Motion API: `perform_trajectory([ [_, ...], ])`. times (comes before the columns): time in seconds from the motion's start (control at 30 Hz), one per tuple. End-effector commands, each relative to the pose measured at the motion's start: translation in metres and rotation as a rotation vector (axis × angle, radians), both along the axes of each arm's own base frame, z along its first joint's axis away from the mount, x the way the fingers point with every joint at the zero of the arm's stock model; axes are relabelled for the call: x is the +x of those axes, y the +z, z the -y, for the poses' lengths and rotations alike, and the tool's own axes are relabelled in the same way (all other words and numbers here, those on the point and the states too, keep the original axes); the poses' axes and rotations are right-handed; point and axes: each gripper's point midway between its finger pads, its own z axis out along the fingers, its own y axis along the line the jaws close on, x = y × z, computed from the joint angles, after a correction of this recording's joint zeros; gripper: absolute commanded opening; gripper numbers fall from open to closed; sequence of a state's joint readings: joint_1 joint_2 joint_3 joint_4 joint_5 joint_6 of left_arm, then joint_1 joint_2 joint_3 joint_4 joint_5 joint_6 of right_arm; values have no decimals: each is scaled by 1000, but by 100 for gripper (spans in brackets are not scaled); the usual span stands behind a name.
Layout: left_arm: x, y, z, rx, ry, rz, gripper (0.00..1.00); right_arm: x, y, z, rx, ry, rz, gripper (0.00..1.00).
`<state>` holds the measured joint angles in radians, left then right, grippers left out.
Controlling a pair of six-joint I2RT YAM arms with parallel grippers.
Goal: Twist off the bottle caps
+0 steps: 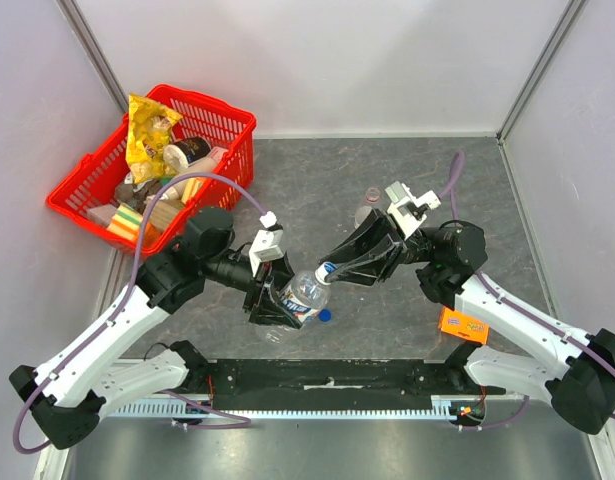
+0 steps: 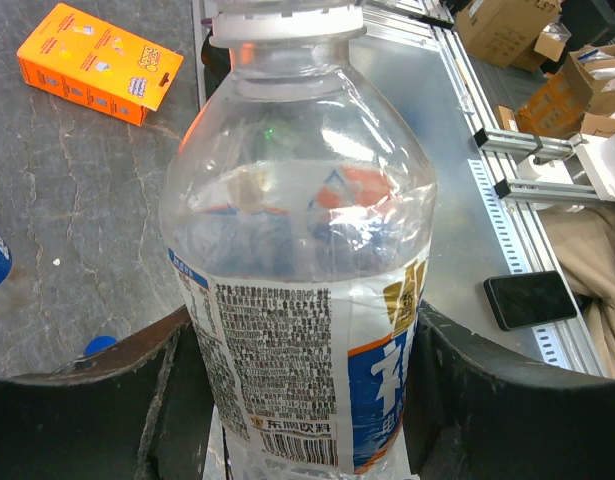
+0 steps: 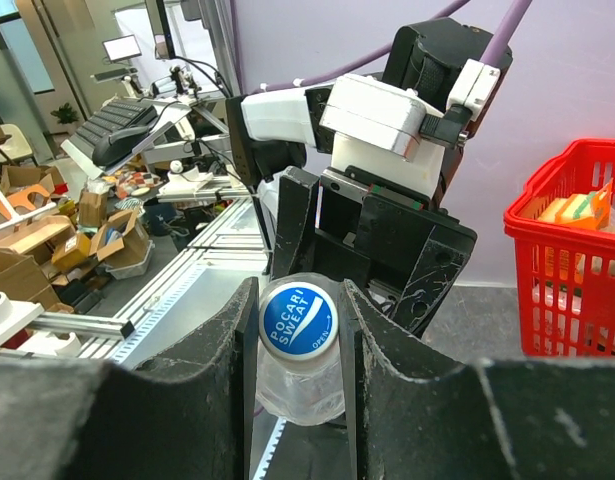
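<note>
**Ana:** Both arms meet over the near middle of the grey marbled tabletop (image 1: 337,180). The left gripper (image 1: 285,302) has its jaws round the belly of a clear plastic bottle with a white, blue and orange label (image 2: 297,250). It's gripped on both sides and tilted, with the neck pointing right.

**Ben:** And the right gripper (image 1: 339,270)?

**Ana:** Its jaws are narrow, pinched on either side of the white round screw cap with a blue centre (image 3: 299,318). The cap sits on the bottle's neck, blue disc facing the wrist, white lettering plain to read.

**Ben:** Anything loose down there?

**Ana:** A small blue round plastic cap (image 1: 325,316) lies on the tabletop just near of the held bottle, on its own. The clear part under the left gripper is just the bottom of the held bottle.

**Ben:** What else?

**Ana:** A flat orange cardboard box (image 1: 462,325) lies by the right arm, well apart from the bottle. At the far left there's a red plastic mesh basket (image 1: 212,104) packed with snack packets, and a crinkled yellow bag (image 1: 149,135) sticks up highest. Just far of the right gripper, a small clear bottle-like thing (image 1: 367,205) stands alone. Its top is too small to judge.
</note>
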<state>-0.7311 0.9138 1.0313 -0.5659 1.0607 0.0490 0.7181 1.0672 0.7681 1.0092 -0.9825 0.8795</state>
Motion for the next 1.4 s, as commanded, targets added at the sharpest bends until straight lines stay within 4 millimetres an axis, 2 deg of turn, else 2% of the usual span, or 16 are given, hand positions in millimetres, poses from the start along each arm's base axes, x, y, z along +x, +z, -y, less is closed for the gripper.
perform_trajectory([
  [0.0,-2,17,0,-49,-12,44,2,-5,16,6,67,-15,36,32],
  [0.2,2,8,-2,-19,27,45,2,1,28,6,85,-56,5,87],
  [0.27,4,4,-3,-6,42,47,2,4,32,6,85,-75,-9,97],
  [0.43,15,-9,-4,36,112,66,2,15,33,5,59,-147,-35,98],
  [0.57,31,-20,-8,77,213,99,2,34,24,2,4,-247,-81,98],
  [0.77,69,-29,-19,150,441,160,2,97,-5,2,-151,-562,-246,98],
  [0.87,83,-28,-26,168,535,191,2,117,-16,6,-181,-662,-311,98],
  [1.07,111,-30,-45,218,733,228,2,132,-31,0,-207,-690,-425,98],
  [1.27,121,-34,-50,258,785,235,2,141,-40,-12,-219,-666,-510,98],
  [1.37,124,-40,-53,293,801,227,2,142,-39,-21,-209,-627,-522,96],
])
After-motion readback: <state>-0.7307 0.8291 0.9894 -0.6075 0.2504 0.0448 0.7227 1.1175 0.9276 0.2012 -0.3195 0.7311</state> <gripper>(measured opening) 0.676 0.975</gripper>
